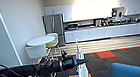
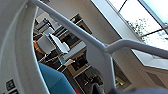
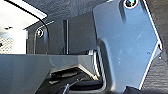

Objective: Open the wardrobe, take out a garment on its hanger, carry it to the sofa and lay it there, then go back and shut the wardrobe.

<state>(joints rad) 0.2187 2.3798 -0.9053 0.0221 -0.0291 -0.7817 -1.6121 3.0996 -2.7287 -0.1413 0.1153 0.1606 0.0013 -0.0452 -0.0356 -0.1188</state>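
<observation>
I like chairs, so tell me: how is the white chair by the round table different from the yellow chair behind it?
The white chair has a white rounded shell; the yellow chair has a mustard-yellow seat. The white chair stands nearer the camera, in front of the round table; the yellow chair sits behind it, closer to the fridge, and is partly hidden. Both are pulled up to that table.

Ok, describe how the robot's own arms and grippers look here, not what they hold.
In the head view the left arm is a black, glossy, tubular limb with rounded joint housings, a thin black cable looping beside it, tapering to a dark gripper. The right wrist view shows a flat blue-grey metal plate with a shiny round fitting and a thin dark cable.
</observation>
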